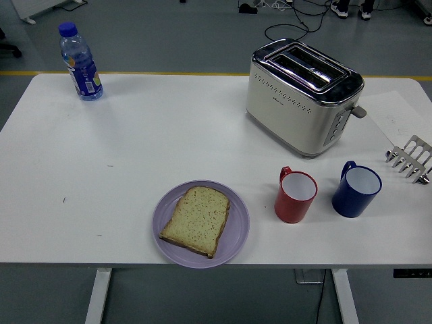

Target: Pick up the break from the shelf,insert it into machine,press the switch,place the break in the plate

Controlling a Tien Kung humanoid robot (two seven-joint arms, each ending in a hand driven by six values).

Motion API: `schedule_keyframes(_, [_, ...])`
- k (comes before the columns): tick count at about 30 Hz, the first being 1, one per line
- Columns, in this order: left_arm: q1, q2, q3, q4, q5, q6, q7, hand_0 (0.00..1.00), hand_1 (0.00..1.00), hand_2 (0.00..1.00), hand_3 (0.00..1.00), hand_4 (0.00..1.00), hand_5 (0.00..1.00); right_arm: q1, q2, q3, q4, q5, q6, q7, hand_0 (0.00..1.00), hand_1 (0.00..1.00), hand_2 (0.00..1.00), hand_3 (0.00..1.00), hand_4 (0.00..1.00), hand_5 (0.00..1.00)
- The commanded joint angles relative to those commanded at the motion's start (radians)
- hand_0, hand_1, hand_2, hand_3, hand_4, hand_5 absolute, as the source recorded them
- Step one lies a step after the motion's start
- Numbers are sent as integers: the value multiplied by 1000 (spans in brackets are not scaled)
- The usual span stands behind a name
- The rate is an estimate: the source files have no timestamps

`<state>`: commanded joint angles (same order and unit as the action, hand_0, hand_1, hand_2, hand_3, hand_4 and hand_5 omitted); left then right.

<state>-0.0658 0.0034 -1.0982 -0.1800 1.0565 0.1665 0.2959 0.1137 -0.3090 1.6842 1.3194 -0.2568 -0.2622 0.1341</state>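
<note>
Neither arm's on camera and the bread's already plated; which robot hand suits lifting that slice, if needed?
Left, probably: the tan bread slice on the round lilac plate lies left of centre, clear of both mugs.

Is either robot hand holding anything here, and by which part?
Nothing is held: no robot hand is in view. The bread slice lies flat on the purple plate.

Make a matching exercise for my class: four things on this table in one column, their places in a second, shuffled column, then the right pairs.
Things
1. water bottle
2. toaster
3. slice of bread
4. metal rack

Places
A. on the purple plate near the front edge
B. at the table's right edge
C. far left corner
D. far side, behind the red mug and blue mug

Pairs: 1-C, 2-D, 3-A, 4-B
</note>
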Motion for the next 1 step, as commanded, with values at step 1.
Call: schedule_keyframes(1, [0, 0, 0, 0, 0, 0, 0, 416, 479, 519, 595, 371, 998, -1, 0, 0, 0, 0, 0, 0, 672, 640, 678, 625, 468, 321])
